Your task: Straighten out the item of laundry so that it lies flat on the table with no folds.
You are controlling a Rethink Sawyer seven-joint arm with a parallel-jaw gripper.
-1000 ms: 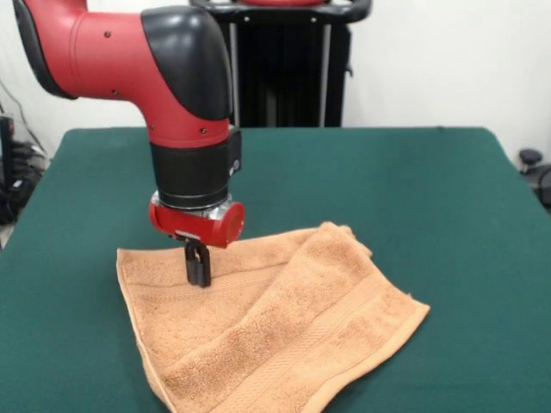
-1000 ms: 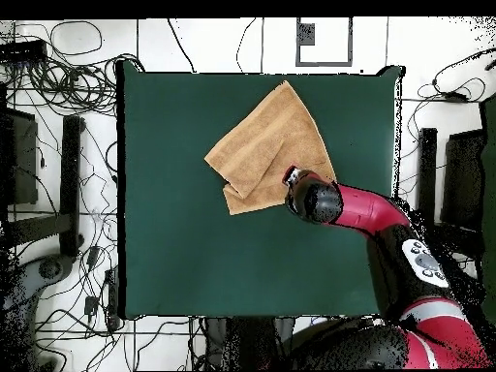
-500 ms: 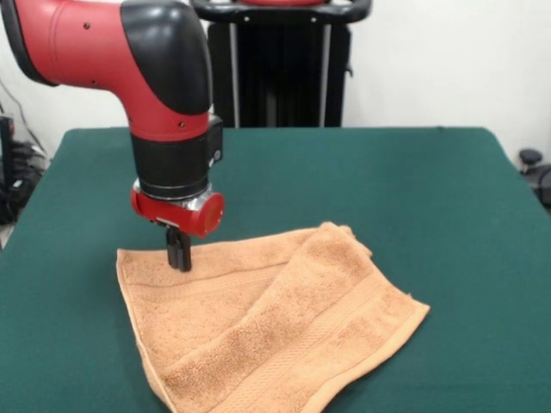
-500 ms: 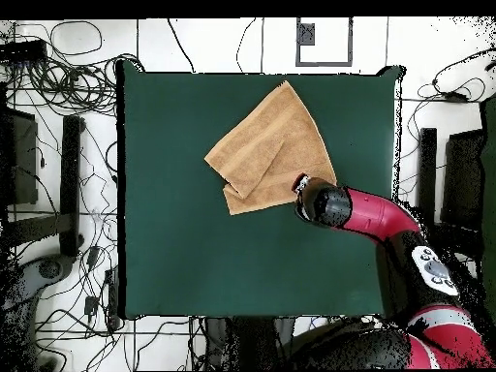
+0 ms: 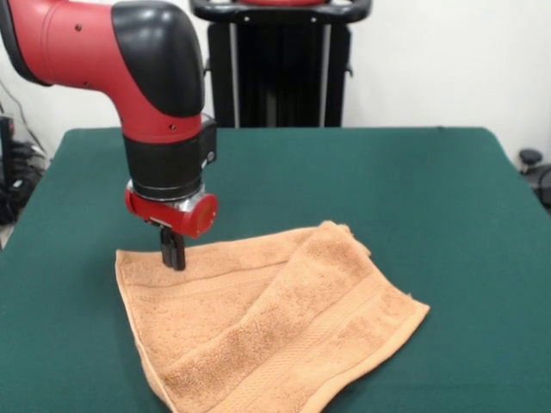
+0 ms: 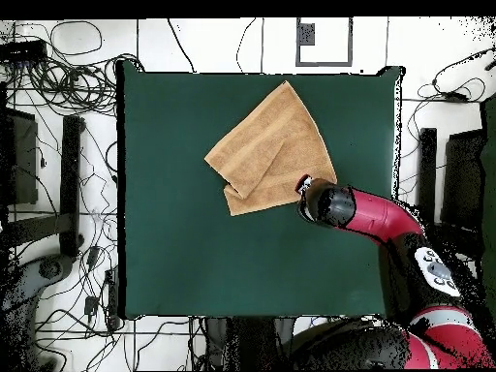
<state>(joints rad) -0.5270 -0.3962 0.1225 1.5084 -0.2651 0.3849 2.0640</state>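
While the green worktop (image 5: 448, 198) fills most of the front view, the red and black arm (image 5: 129, 77) comes down at the upper left of the frame. The orange-tan towel (image 5: 258, 331) lies in the lower middle, one flap folded diagonally over the rest. The gripper (image 5: 173, 251) stands upright at the towel's upper left corner; its jaws look clenched together, tips at the cloth.

Folded orange-tan terry-cloth towel (image 5: 267, 323) lying on the green felt-topped table (image 5: 448, 198). The red-and-black arm's gripper (image 5: 173, 255) stands on the towel's far left corner.
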